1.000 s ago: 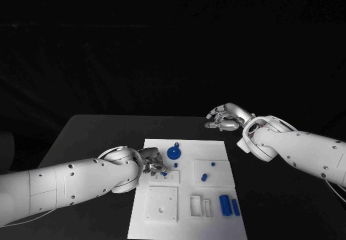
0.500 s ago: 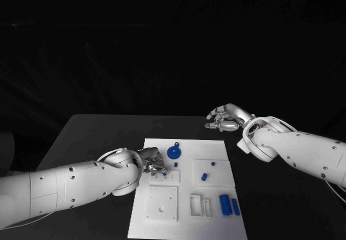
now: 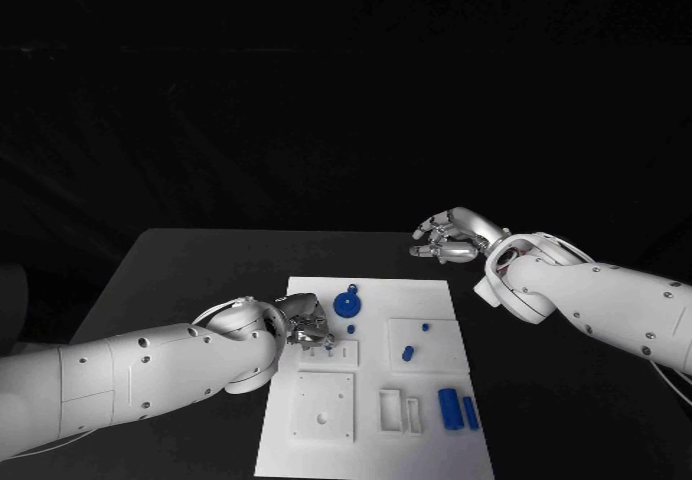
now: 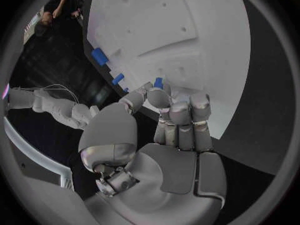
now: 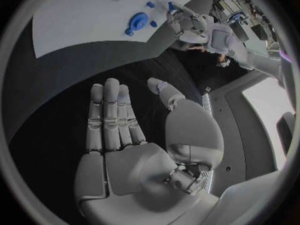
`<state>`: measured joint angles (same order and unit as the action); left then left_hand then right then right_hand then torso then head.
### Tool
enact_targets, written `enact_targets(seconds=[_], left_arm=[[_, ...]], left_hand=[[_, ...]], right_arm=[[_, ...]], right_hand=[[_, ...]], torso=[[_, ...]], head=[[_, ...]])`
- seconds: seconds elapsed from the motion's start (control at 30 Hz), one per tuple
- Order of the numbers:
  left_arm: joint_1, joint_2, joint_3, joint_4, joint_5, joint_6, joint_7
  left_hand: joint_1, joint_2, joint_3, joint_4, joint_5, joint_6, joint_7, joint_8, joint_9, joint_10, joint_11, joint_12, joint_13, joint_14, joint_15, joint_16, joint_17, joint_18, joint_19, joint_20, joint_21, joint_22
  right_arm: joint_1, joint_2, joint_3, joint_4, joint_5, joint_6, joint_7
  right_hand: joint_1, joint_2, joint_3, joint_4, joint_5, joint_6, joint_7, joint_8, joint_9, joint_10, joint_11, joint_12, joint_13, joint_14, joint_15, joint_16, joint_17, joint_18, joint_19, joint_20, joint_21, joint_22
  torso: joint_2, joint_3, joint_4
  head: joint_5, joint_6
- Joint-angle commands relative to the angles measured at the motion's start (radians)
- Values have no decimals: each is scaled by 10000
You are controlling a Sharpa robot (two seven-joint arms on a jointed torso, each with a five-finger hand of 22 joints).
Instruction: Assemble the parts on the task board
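I've got the left hand (image 3: 306,327) pinching a small blue part (image 4: 158,82) at frame centre-left, right hand (image 3: 450,238) empty and spread; part looks light, rigid, slippery, so grip its sides.

Parts (image 3: 459,410) on task board (image 3: 433,296)

Black table (image 3: 188,265), matte, trapezoid in the head view, narrower at far edge. White task board (image 3: 433,295) lies flat on it, centre, running from mid-table to the near edge; bare black table on its left, right and far sides. Board touches the tabletop directly. In the left wrist view the board's edge sits against the dark table surface (image 4: 256,115). Same in the right wrist view, white board (image 5: 81,25) on black table (image 5: 50,110).
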<state>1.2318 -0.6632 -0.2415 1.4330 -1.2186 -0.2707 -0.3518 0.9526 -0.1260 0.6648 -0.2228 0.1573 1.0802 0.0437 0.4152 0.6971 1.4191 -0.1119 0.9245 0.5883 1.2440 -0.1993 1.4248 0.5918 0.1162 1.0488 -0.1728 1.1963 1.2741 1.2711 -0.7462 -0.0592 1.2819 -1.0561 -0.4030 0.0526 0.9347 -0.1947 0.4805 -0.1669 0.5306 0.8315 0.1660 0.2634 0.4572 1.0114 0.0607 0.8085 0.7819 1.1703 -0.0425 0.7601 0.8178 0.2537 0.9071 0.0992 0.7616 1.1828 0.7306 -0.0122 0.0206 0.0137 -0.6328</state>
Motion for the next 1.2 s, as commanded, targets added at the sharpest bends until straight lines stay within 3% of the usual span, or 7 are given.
enact_targets(seconds=[0.03,0.4,0.67,1.07,1.2], left_arm=[[-42,49,3,-27,-357,-151,140],[-142,118,3,-97,-847,-176,132],[-148,119,4,-91,-898,-115,103],[-162,77,5,-21,-869,28,95],[-164,71,5,-18,-828,22,98]], left_hand=[[29,-76,5,61,-61,1225,-558,70,39,-33,-105,11,-16,162,-279,36,-17,94,48,-949,-31,-17],[51,-194,-34,189,-210,1261,-568,60,42,-28,-113,52,-22,172,-286,80,-24,98,57,-961,-18,-13],[20,-527,-49,524,-448,1271,-564,16,37,-50,-109,71,-59,148,-283,93,-64,97,49,-969,-25,-19],[-144,-984,-68,1075,-526,1298,-560,-21,44,-52,-108,97,-105,140,-276,125,-105,93,44,-975,-26,-25],[-257,-987,-85,1265,-496,1309,-565,-27,50,-52,-110,112,-113,139,-279,141,-113,95,39,-978,-25,-24]], right_arm=[[-7,-7,4,8,14,130,40],[-9,-25,4,14,14,160,24],[-22,-14,4,-3,15,179,21],[-69,-5,3,-30,15,213,18],[-79,-5,3,-34,15,211,19]], right_hand=[[-117,-12,-22,63,38,-27,75,5,-14,-37,11,37,-13,65,27,-68,14,81,-24,34,-48,7],[-115,-17,-22,70,39,-30,77,4,-18,-48,14,42,-25,60,30,-80,20,81,-32,35,-56,11],[-112,-16,-21,74,40,-31,78,3,-21,-54,15,45,-32,57,31,-87,23,81,-35,36,-61,13],[-109,-15,-22,78,39,-32,79,3,-24,-61,16,49,-41,53,33,-95,27,81,-40,37,-67,16],[-107,-15,-22,78,39,-32,79,3,-25,-63,16,51,-44,52,34,-98,28,81,-42,37,-69,17]], torso=[[-1,-5,0],[1,-1,-2],[-1,0,4],[-1,-4,2],[0,0,0]], head=[[-4,10],[-27,2],[-21,-2],[-23,-21],[-20,-23]])
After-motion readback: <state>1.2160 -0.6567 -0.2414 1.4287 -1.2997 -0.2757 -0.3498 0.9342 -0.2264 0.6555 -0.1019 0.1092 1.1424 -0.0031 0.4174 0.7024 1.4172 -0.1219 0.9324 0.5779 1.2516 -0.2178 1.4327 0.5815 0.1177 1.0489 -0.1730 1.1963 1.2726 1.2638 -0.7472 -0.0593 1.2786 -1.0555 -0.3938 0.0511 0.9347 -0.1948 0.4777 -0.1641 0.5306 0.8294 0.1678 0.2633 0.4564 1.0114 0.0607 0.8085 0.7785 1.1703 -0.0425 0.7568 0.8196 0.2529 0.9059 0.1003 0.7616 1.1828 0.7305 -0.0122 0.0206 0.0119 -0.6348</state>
